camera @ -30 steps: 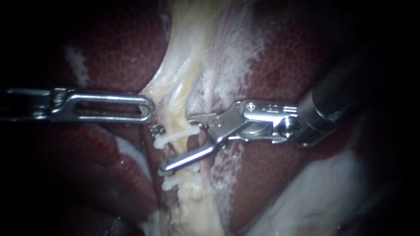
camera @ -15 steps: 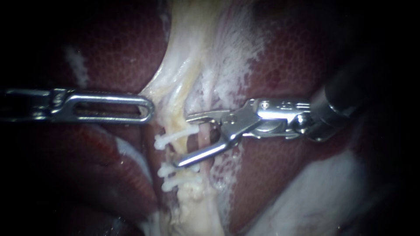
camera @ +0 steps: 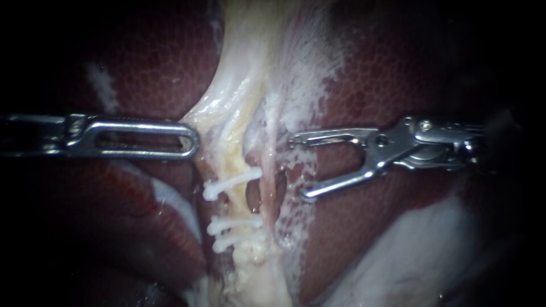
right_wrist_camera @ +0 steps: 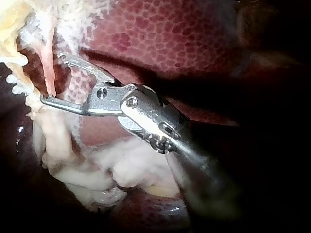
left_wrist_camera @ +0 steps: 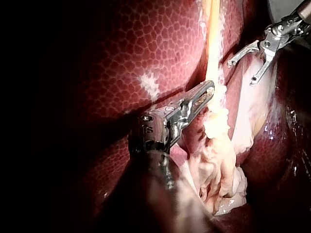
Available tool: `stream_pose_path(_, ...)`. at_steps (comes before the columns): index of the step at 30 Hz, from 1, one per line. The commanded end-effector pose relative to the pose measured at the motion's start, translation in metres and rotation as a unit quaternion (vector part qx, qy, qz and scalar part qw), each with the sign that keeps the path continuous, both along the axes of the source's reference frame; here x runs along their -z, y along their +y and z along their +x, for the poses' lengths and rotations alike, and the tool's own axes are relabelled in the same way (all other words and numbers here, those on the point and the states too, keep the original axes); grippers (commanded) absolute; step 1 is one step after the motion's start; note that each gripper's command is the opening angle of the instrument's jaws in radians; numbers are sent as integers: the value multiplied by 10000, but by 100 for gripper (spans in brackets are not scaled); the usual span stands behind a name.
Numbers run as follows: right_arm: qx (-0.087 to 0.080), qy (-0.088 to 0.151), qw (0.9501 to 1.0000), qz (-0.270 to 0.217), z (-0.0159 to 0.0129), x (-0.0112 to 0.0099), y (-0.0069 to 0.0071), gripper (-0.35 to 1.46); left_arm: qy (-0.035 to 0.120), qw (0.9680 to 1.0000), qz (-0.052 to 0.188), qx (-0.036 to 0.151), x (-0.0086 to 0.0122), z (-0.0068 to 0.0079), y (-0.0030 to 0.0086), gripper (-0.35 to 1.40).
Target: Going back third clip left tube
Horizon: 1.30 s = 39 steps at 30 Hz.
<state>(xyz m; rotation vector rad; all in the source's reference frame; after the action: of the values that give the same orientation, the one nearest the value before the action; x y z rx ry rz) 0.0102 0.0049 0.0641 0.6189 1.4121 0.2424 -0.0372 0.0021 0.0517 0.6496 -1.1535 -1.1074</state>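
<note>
Beside the clipped left tube (camera: 236, 165), the right instrument (camera: 300, 167) hangs with its pincer spread. The left instrument (camera: 193, 142) has its pincer pinching pale tissue (camera: 227, 96)

Instrument pose and end effector state.
Left instrument (camera: 192, 140) lies level, its end effector jaws closed together. Right instrument (camera: 297, 167) lies well apart from the left instrument, tips pointing toward it, its end effector jaws spread wide and gripping nothing.

Two instruments are counted, the left instrument (camera: 192, 140) at 9 o'clock and the right instrument (camera: 300, 167) at 3 o'clock, and three white clips (camera: 233, 182) are seen on one tube (camera: 234, 164) toward 7 o'clock, over one liver (camera: 398, 74).
</note>
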Motion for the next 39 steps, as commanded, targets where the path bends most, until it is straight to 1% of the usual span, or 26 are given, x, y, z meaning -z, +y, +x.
stream_pose_path(1, -17, -5, 10000, -14, -4, 3, 1, 60, -2, 10000, 1, -1, -1, 0, 0, -35)
stream_pose_path(4, -42, -20, 10000, -61, -16, 14, 8, 60, -2, 10000, 1, -2, -2, 0, 0, -35)
stream_pose_path(7, -29, -3, 9999, -114, -24, 24, 13, 60, -2, 10000, 0, -2, -3, 0, 1, -35)
stream_pose_path(12, -7, 1, 9999, -113, -29, 36, 15, 60, -2, 10000, -2, -3, -4, 0, 1, -35)
stream_pose_path(25, -33, 0, 9999, -129, -24, 39, 7, 60, 1, 10000, -4, 0, -4, -1, 0, -35)
stream_pose_path(30, -9, 18, 9999, -126, -24, 40, 5, 60, 3, 10000, -6, 3, -5, -2, 0, -35)
stream_pose_path(32, 17, 34, 9999, -121, -24, 42, 3, 60, 6, 10000, -10, 6, -6, -3, -1, -35)
stream_pose_path(39, 16, 36, 9999, -121, -23, 44, 2, 60, 20, 10000, -35, 17, -19, -11, -2, -35)
